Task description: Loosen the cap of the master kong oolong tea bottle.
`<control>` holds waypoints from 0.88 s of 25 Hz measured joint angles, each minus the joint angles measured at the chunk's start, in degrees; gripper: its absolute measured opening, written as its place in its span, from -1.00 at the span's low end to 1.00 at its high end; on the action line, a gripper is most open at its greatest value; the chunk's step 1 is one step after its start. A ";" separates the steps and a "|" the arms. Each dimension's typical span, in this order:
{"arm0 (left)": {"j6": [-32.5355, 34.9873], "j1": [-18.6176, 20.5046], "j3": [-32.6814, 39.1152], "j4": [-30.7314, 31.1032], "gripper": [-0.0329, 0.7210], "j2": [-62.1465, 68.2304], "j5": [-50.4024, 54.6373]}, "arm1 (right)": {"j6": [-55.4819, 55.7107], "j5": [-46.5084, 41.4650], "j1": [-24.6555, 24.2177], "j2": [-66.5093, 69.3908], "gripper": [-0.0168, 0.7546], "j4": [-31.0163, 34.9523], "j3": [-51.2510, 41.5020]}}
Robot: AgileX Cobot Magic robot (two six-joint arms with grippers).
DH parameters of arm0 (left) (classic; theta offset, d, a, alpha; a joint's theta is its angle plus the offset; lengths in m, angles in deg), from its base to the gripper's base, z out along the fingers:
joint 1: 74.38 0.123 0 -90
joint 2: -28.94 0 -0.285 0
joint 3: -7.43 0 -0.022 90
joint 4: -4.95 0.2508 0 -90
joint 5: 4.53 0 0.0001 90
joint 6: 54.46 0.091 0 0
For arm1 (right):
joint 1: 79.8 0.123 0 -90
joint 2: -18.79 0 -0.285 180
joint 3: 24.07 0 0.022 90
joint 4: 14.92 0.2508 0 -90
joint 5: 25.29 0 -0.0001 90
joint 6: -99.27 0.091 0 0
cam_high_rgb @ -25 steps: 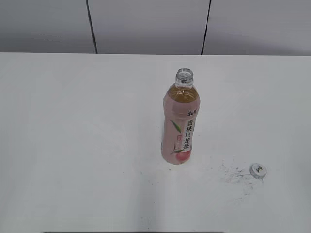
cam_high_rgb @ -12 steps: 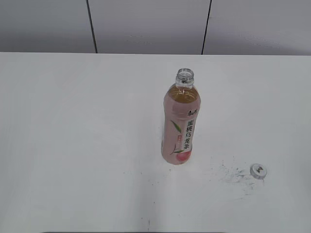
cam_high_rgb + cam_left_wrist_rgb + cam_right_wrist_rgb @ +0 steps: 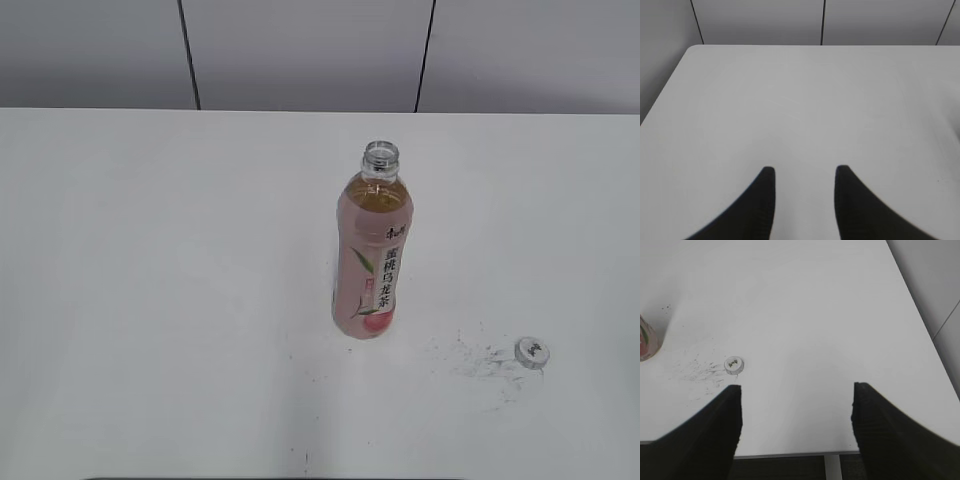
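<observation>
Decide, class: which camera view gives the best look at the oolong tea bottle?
The exterior view: the oolong tea bottle stands upright and whole, neck open, label readable, the cap lying on the table to its right. The right wrist view catches only a sliver of its base at the left edge. The left wrist view shows none of it.

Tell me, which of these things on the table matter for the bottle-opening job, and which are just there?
Part of the job:
- master kong oolong tea bottle, upright, neck open
- cap, off, lying on the table to the bottle's right
- left gripper, part shut, and right gripper, open, both empty

Just there:
- white table
- dark scuff marks beside the cap
</observation>
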 joint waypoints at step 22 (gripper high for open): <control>0.00 0.00 0.00 0.00 -0.27 0.00 0.00 | -5.03 0.00 0.00 0.00 0.39 5.21 0.00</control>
